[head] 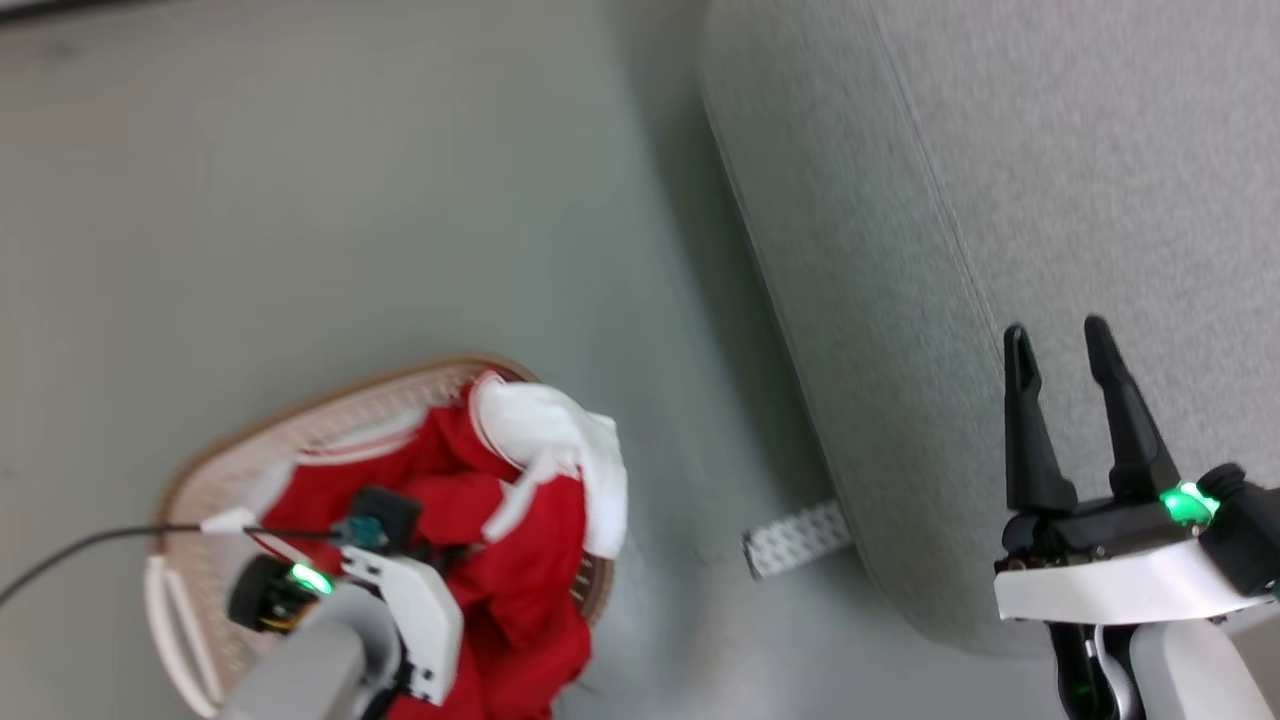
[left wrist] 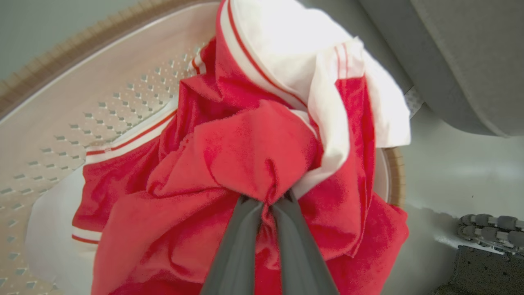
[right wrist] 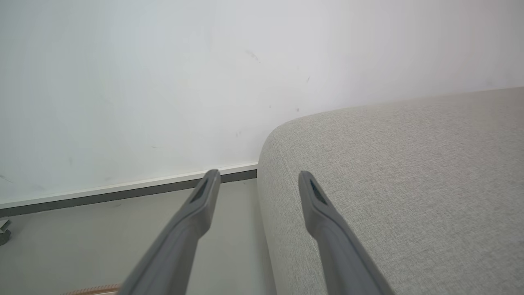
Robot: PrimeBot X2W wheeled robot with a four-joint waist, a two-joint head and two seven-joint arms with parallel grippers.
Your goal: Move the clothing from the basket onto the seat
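Note:
The clothing [head: 500, 540], red fabric with white sleeves, is heaped in the cream basket [head: 300, 425] at the lower left of the head view, and part of it hangs over the rim. My left gripper [left wrist: 266, 200] is shut on a bunched fold of the red clothing [left wrist: 254, 155] inside the basket [left wrist: 82, 102]. In the head view the left wrist [head: 400, 590] reaches down into the pile, its fingers hidden. Over the edge of the grey seat [head: 1000, 200] my right gripper [head: 1058, 340] stands open and holds nothing. Its spread fingers [right wrist: 204, 196] point past the corner of the seat [right wrist: 409, 172].
Grey floor [head: 350, 200] lies between the basket and the seat. A white perforated foot [head: 795, 540] sticks out under the seat's edge. A dark cable [head: 80, 545] trails left from the left wrist. A white wall [right wrist: 163, 82] with a baseboard stands behind the seat. The robot's wheeled base [left wrist: 487, 229] sits nearby.

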